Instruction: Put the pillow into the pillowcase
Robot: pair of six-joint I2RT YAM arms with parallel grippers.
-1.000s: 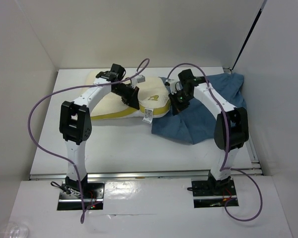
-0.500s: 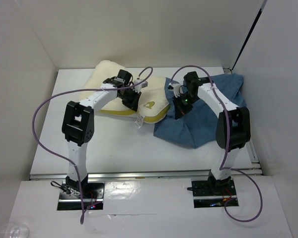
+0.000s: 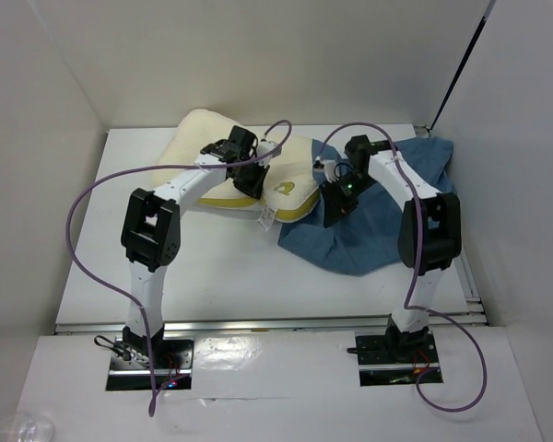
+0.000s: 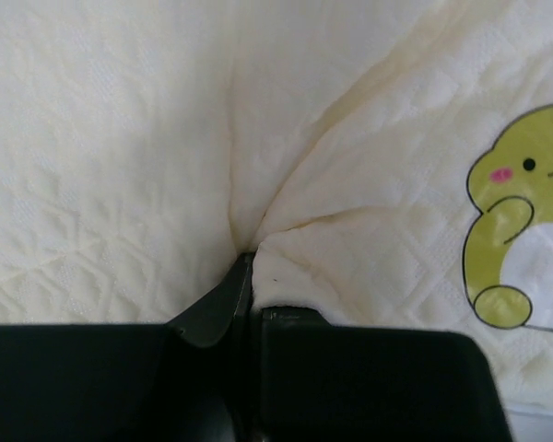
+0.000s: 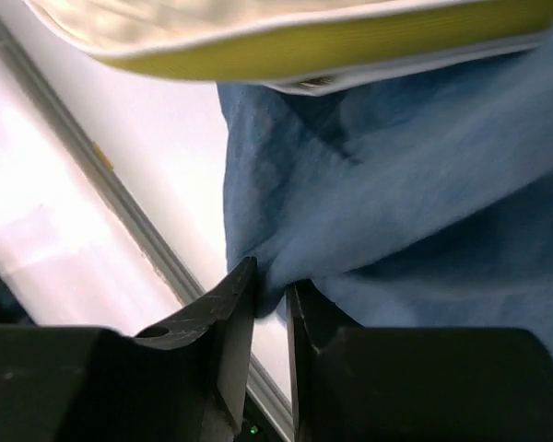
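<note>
Cream pillow, blue pillowcase, between jaws

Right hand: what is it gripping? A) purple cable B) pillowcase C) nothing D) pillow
B: in the right wrist view the right hand is slightly open around a fold of the blue pillowcase, while the pillow sits clear above its fingers.
</note>
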